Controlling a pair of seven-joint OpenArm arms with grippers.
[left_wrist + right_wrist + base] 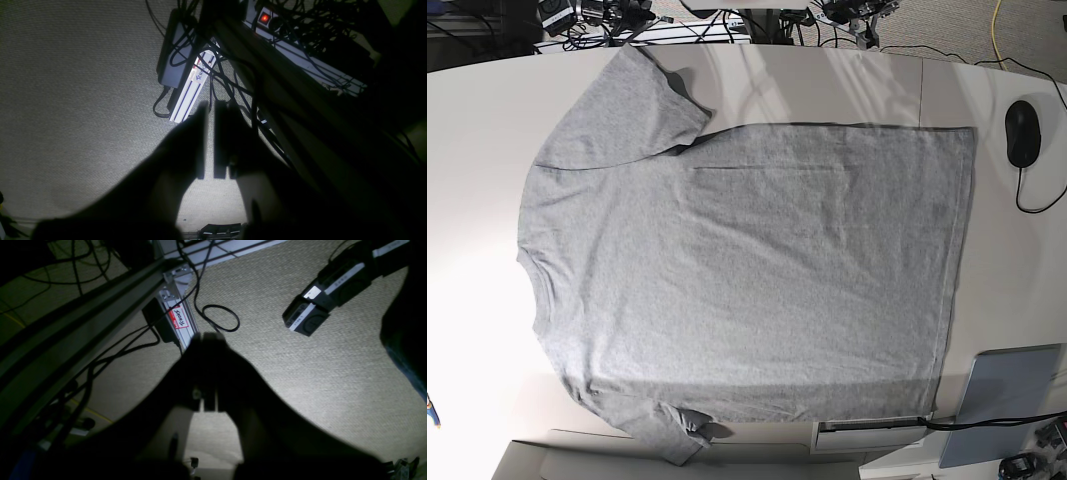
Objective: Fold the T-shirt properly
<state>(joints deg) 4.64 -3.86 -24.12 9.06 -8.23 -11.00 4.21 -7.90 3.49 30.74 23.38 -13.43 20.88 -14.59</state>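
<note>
The T-shirt [747,270] lies spread flat on the bench [827,90], plain side up, neck toward the base view's left and hem toward its right, one sleeve at the far edge and the other hanging over the near edge. No fold is made yet. Both arms show at the top edge of the base view — both wrist views look down at carpet and cables beside the frame. The left tool [210,140] has its fingers almost together, a thin slit between them, holding nothing; the right tool [206,373] is fully together, also bare. To start well, I judge each should pinch one layer cleanly at matching corners. No containers are visible.
</note>
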